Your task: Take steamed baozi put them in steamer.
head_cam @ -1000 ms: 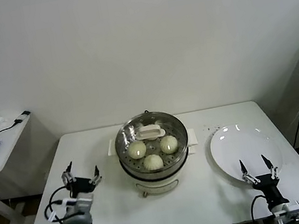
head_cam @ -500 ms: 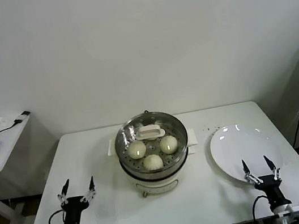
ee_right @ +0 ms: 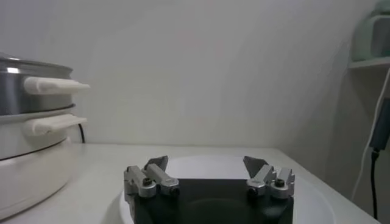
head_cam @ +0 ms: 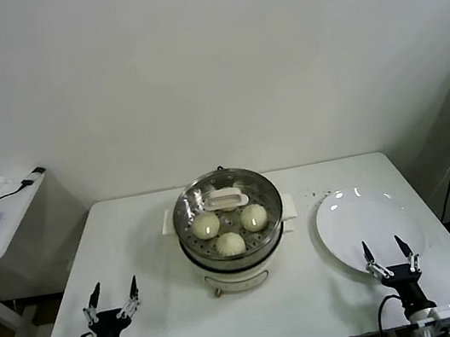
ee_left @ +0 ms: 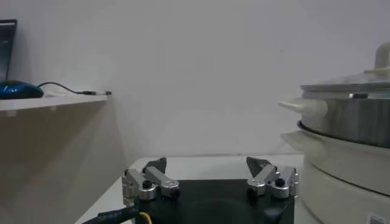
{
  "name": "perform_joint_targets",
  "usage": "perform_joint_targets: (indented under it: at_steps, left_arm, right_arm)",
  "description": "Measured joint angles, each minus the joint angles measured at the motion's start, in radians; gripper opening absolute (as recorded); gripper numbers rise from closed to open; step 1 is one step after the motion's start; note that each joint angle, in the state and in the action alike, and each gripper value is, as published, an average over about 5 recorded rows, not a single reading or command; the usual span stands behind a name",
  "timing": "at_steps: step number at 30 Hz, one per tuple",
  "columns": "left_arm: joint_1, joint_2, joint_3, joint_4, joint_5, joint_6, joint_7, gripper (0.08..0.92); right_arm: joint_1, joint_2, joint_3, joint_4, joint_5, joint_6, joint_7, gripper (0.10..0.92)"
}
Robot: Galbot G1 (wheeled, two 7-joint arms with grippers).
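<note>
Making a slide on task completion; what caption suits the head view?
Baozi sit in the lidded steamer; plate bare; left tool and right tool open near table's front edge.

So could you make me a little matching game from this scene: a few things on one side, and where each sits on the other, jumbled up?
Things:
1. steamed baozi
2. glass lid
3. white plate
4. left gripper

Places:
A. near the table's front left edge, open and empty
B. right of the steamer, bare
C. on top of the steamer
D. inside the steamer, under the lid

Pairs: 1-D, 2-C, 3-B, 4-A
</note>
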Motion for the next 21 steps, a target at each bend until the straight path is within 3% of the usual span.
perform_joint_targets:
  at_steps: [21]
  left_arm:
    - [0.013, -0.016, 0.034, -0.010, -0.003, -0.037, 0.003, 0.823]
  right_arm:
    - [-0.003, 0.011, 0.004, -0.001, 0.005, 0.004, 0.002, 0.823]
